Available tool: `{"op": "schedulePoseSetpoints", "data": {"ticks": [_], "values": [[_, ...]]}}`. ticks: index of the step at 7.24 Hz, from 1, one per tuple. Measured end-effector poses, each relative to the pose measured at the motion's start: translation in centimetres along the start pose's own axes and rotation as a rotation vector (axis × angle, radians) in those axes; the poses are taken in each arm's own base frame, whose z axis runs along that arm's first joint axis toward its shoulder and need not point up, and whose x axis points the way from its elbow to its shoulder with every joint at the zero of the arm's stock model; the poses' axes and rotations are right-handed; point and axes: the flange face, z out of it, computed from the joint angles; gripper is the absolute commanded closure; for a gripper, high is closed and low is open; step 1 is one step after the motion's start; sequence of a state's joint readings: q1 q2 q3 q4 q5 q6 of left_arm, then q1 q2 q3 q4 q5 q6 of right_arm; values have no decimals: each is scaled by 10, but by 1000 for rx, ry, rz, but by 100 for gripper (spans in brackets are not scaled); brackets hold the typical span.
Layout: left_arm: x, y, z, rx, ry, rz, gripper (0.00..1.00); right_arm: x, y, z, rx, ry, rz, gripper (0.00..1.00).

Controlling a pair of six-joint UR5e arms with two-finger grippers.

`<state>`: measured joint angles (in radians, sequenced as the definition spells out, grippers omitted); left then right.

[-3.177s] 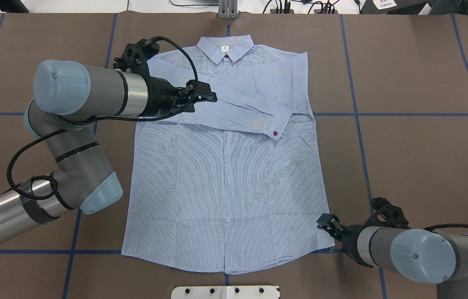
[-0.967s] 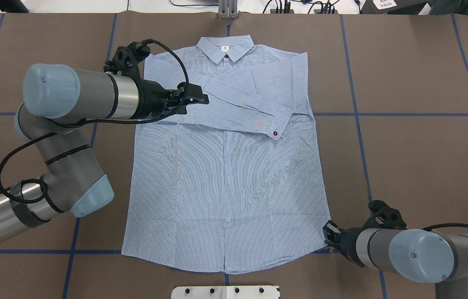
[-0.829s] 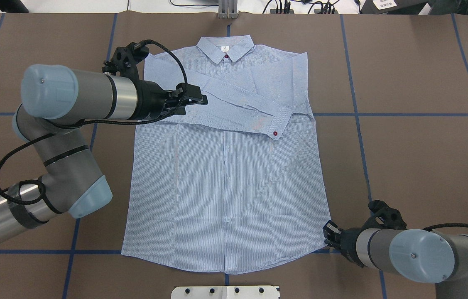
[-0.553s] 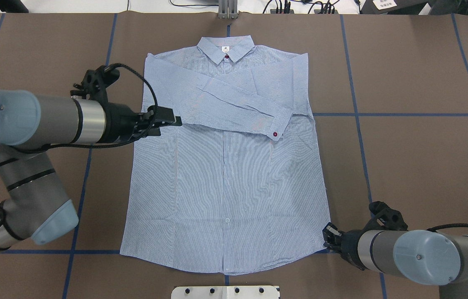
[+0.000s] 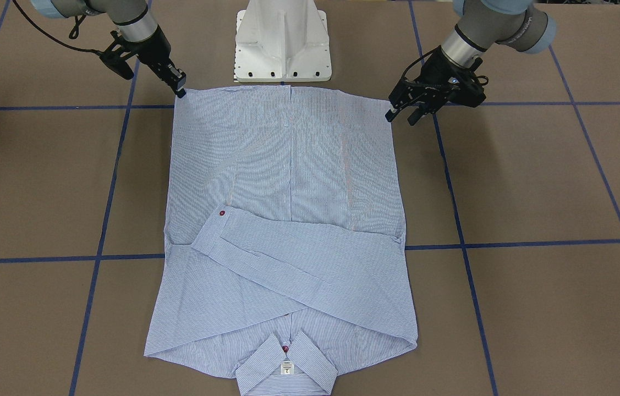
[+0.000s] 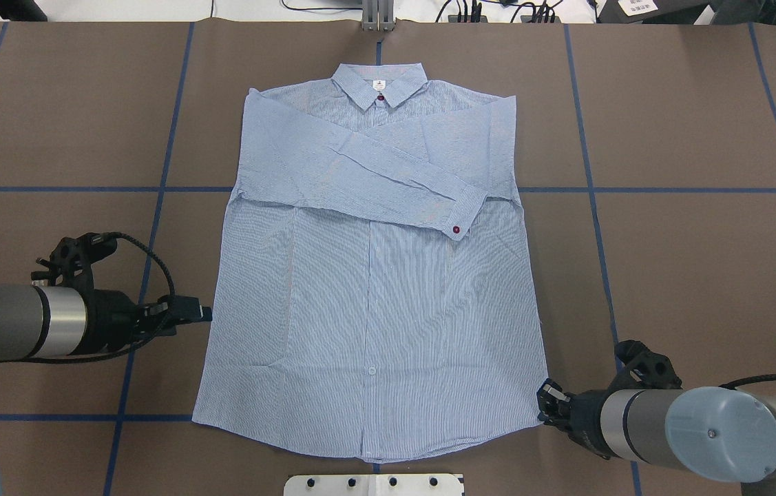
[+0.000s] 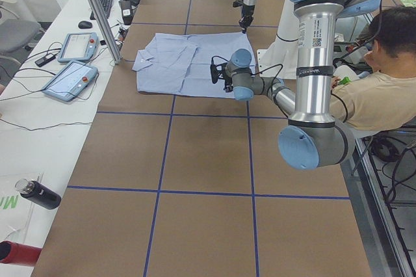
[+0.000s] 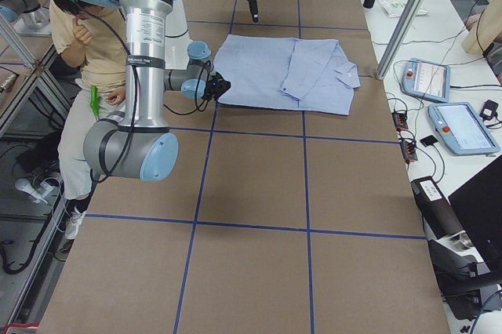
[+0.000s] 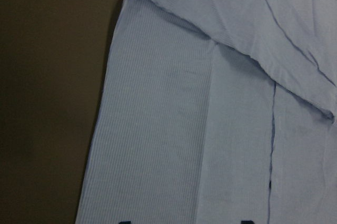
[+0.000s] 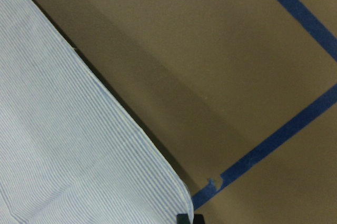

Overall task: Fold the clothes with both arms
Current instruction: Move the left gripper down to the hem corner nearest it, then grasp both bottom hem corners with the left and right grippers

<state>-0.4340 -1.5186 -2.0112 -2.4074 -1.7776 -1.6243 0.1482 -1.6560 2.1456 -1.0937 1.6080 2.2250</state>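
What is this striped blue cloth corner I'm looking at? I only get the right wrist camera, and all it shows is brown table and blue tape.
Observer: It is a hem corner of a long-sleeved button-up shirt, which lies flat with its sleeves folded across the chest.
Operator: Is the other arm holding it anywhere?
Observer: No. The left gripper is open near the shirt's other side edge and grips nothing.

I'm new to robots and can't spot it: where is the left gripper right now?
In the overhead view, the left gripper is at lower left, just off the shirt's side edge, a little up from the hem.
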Motion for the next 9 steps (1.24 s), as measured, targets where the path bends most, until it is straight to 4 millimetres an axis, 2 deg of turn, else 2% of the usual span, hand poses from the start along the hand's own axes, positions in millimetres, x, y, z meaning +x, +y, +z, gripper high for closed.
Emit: {"op": "schedulePoseSetpoints", "data": {"ticks": [2, 4, 6, 9], "values": [[-10, 45, 19, -16, -41, -52, 25, 1, 0, 0, 2, 1, -2, 100], [0, 79, 43, -22, -122, -79, 26, 1, -1, 1, 4, 2, -3, 100], [4, 94, 56, -24, -192, -86, 26, 0, 0, 1, 4, 0, -3, 100], [-2, 101, 61, -25, -228, -98, 29, 0, 0, 1, 6, -2, -2, 100]]}}
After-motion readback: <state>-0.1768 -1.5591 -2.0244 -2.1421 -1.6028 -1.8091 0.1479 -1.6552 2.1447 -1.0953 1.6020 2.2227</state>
